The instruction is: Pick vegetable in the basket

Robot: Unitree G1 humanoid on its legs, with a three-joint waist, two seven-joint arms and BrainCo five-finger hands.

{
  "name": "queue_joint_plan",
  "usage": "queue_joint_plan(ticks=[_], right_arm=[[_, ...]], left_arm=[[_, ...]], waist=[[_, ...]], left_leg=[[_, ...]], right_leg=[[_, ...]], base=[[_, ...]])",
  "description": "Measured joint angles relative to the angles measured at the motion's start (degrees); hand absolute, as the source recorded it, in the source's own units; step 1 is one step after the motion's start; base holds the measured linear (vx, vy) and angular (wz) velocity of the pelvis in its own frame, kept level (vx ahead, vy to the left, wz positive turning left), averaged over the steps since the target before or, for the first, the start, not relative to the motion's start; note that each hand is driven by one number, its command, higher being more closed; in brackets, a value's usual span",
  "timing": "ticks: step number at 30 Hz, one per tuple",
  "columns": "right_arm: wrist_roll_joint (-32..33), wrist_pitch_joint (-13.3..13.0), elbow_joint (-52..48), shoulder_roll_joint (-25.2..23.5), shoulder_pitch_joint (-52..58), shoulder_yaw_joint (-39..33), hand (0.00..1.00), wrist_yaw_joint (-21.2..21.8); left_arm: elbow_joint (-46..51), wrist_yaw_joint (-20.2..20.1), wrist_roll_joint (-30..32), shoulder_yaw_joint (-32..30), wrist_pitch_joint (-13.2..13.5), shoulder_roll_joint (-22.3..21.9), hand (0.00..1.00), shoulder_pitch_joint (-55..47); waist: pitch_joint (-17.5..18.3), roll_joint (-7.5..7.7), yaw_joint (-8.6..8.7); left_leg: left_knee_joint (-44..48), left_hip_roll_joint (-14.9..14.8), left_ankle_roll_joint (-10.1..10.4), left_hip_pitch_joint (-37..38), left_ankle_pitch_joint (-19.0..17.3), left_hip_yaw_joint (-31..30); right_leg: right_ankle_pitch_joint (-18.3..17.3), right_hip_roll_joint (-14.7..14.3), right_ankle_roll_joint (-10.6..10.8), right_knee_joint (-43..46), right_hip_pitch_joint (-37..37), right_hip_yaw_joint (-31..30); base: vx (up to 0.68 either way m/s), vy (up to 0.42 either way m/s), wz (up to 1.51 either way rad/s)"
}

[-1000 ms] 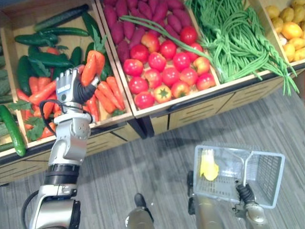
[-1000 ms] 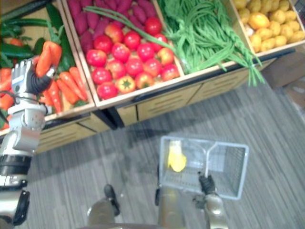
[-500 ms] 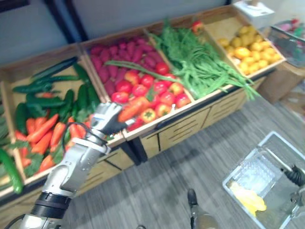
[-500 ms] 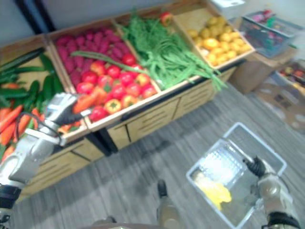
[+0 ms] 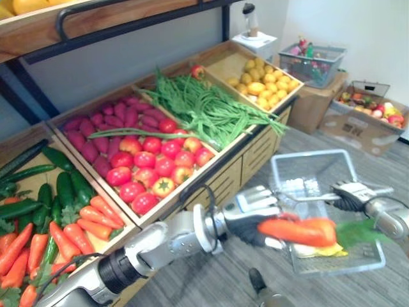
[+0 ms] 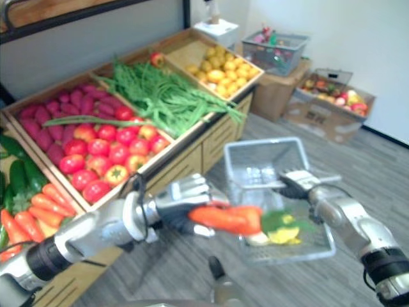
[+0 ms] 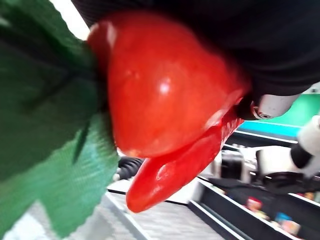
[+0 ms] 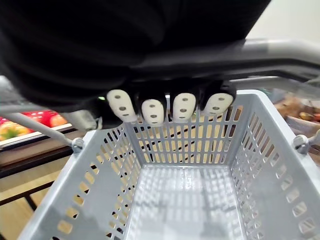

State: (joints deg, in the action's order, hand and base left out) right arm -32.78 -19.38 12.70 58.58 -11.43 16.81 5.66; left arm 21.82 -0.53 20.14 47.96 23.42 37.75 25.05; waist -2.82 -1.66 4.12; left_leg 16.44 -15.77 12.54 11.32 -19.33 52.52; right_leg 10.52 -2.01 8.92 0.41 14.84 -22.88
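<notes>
Orange and glossy, the carrot (image 5: 297, 230) lies level in our left hand (image 5: 252, 214), whose fingers and thumb are curled round its thinner part. Its green leaves (image 5: 361, 231) trail toward our right side. From the head views we see the carrot held in the air over the near end of the grey plastic basket (image 5: 307, 173), not resting inside it. In the left wrist view the carrot (image 7: 165, 90) shows very close, with the leaves (image 7: 45, 125) beside it.

Our right hand (image 5: 348, 195) carries the basket by its handle (image 8: 280, 50). In the right wrist view the fingertips (image 8: 152, 111) wrap round the bar, with the slotted basket walls below. A yellow item (image 6: 281, 235) lies on the basket floor near the leaves; we cannot tell what it is.

Behind, a wooden stand (image 5: 246, 153) holds crates of carrots (image 5: 83, 220), cucumbers (image 5: 64, 188), tomatoes (image 5: 160, 166), purple sweet potatoes (image 5: 108, 128), long green beans (image 5: 204, 109) and yellow produce (image 5: 265, 80). Beyond the stand, a second basket (image 5: 313, 61) sits on a cardboard box, and an open box of mixed produce (image 5: 367, 118) stands on the grey floor (image 5: 223, 281).
</notes>
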Motion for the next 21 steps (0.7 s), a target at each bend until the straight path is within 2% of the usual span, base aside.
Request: queue_joint_plan(ticks=[3, 7, 10, 21], right_arm=[[0.0, -0.9, -3.6, 2.0, -1.8, 2.4, 1.0, 1.0], [0.1, -0.9, -4.6, 4.2, -3.4, 4.1, 1.0, 1.2], [0.1, -0.6, -4.8, 5.8, -3.7, 4.1, 1.0, 1.2], [1.9, -0.1, -6.3, 5.9, -5.2, 4.1, 1.0, 1.2]], left_arm=[[0.0, -1.0, -2.0, 3.9, 0.4, -1.8, 1.0, 2.0], [0.0, -2.4, -3.1, 8.3, 0.6, -2.1, 1.0, 2.4], [0.0, -2.5, -4.2, 9.5, 0.6, -2.7, 1.0, 2.4], [0.0, -3.8, -4.2, 11.3, 0.6, -6.3, 1.0, -0.5]], waist=[[0.1, -0.15, 0.32], [0.4, -0.64, 0.57], [0.6, -0.96, 0.41], [0.8, -1.27, 0.56]], left_leg=[[0.3, -0.4, 0.3, 0.9, -0.2, 1.4], [1.0, -0.7, 0.6, 1.0, -0.4, 2.1], [1.0, -0.8, 0.6, 0.7, -0.4, 2.3], [1.8, -1.1, 0.7, 0.6, -0.4, 2.3]], right_leg=[[0.0, -0.9, 0.0, 0.6, 0.1, -1.0], [0.0, -1.3, 0.0, 0.8, 0.3, -1.5], [0.0, -1.4, 0.0, 1.3, 0.9, -1.5], [0.0, -1.3, 0.0, 1.7, 1.0, -1.4]], base=[[-0.01, -0.021, -0.21], [-0.01, -0.015, -0.09], [0.0, -0.005, -0.01], [-0.01, -0.004, 0.0]])
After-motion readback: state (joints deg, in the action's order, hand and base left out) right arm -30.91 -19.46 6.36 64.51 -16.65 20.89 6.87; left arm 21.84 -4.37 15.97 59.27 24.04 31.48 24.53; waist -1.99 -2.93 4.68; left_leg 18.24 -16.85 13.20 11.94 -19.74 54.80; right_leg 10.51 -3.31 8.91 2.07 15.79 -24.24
